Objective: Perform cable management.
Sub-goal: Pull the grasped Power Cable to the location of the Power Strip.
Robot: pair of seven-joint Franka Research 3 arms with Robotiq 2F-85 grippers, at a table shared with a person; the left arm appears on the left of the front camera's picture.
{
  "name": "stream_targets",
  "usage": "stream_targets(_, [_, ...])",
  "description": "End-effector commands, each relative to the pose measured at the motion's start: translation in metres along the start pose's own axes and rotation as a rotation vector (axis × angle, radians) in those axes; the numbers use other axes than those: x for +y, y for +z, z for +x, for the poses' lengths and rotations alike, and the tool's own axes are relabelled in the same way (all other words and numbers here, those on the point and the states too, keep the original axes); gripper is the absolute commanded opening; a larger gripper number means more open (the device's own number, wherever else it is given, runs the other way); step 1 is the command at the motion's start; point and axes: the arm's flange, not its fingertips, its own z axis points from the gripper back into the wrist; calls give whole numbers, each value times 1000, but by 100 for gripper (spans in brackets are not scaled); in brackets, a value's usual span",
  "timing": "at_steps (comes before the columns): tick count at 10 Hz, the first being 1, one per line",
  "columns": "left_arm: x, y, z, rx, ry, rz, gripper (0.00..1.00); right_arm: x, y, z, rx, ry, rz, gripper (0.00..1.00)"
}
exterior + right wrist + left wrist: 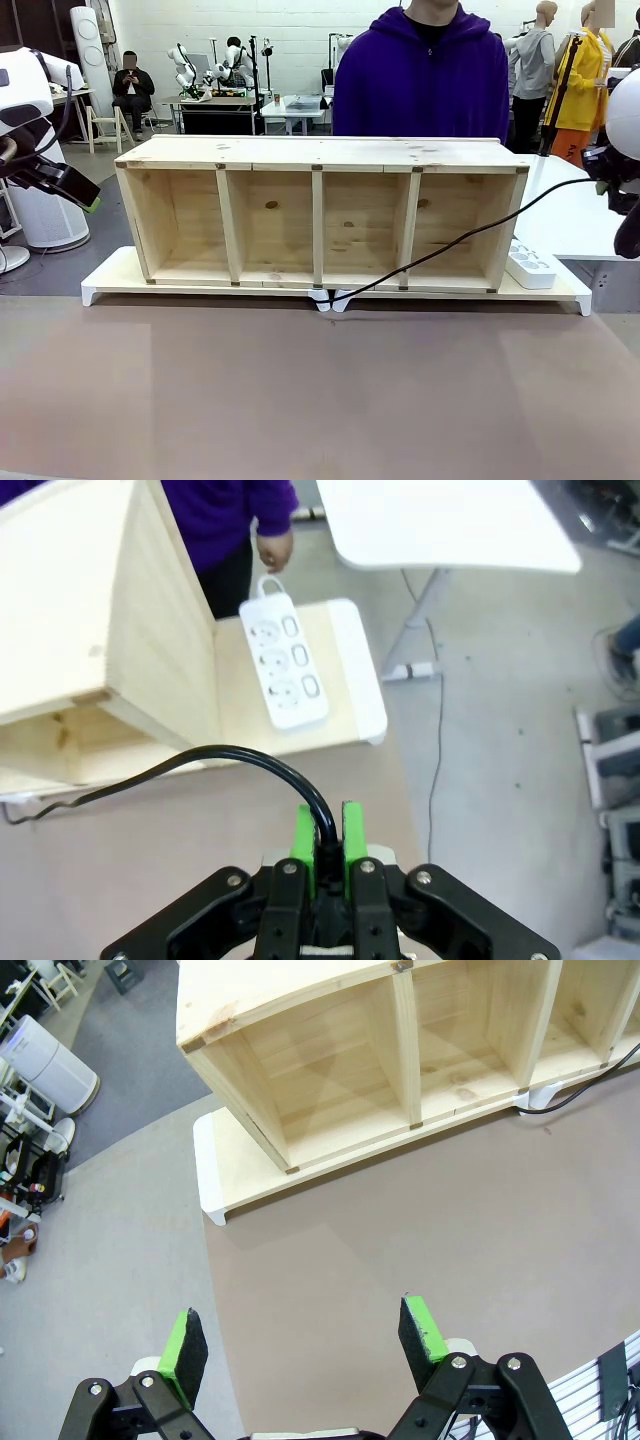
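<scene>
L fingers (186, 1345): spread wide, nothing betw. them, hanging over bare tabletop (400, 1220) off the shelf's L front corner. Tabletop is matte brown and flat.

Shelf (320, 152): raw pine w/ 4 open bays, visible grain + knots, square edges. It sits on a pale wood board (105, 278) w/ small feet.

Cable (470, 232): thin, black, smooth round jacket. It starts at the shelf's front edge, mid, by the board's feet. It rises slack across the front of the shelf's rightmost bay and goes off past the shelf's R end.

Power strip (283, 670): white hard plastic w/ 3 sockets, flat on the board just R of the shelf.

R fingers (303, 842): pressed tight, pinching the cable betw. green pads; it arcs up and out fr. them. Plug end prob. buried in the grip, can't confirm.

Handling: light and floppy w/ a mild curl, so pull it, don't push. The slick jacket may slip thru the pads, so best hold is near the plug end, not mid-span. Could snag on shelf corners or board feet. Avoid sharp kinks.
</scene>
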Motion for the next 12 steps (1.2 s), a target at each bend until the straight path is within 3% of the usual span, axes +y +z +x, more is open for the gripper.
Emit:
stream_targets(1, [1,0,0,2,4,12,100,-4,-14,11,3,22,8,14])
stream_targets(4, [1,0,0,2,4,12,100,-7,-26,24,86,-28,2,14])
stream_targets(9, [1,0,0,2,4,12,100,-2,-31,13,81,-7,-5,14])
stream_targets(10, [1,0,0,2,4,12,100,-1,-40,11,98,46,92,14])
stream_targets(12, [1,0,0,2,4,12,100,-4,-58,18,84,49,120,14])
